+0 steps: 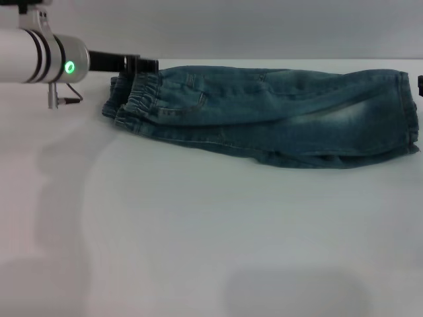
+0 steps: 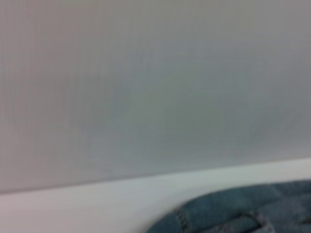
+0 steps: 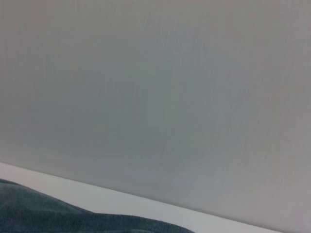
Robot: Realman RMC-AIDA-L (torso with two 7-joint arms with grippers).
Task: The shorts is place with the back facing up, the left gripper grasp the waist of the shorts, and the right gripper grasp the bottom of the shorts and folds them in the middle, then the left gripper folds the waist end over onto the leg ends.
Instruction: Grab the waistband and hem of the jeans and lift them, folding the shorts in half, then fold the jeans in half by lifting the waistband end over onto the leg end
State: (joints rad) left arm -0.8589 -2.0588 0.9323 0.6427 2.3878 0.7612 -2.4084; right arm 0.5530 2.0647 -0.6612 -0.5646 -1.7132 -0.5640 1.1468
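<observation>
The shorts lie doubled lengthwise across the far part of the white table, one pocket facing up. The gathered waist of the shorts is at the left and the hemmed leg ends are at the right. My left gripper, on the silver-white arm with the green ring light, sits at the far corner of the waist, touching the fabric. Only a dark sliver of my right gripper shows at the picture's right edge, beside the leg ends. Denim of the shorts fills a corner of the left wrist view, and the shorts show likewise in the right wrist view.
Bare white tabletop stretches from the shorts toward me. The table's far edge runs just behind the shorts, with a plain grey wall beyond it.
</observation>
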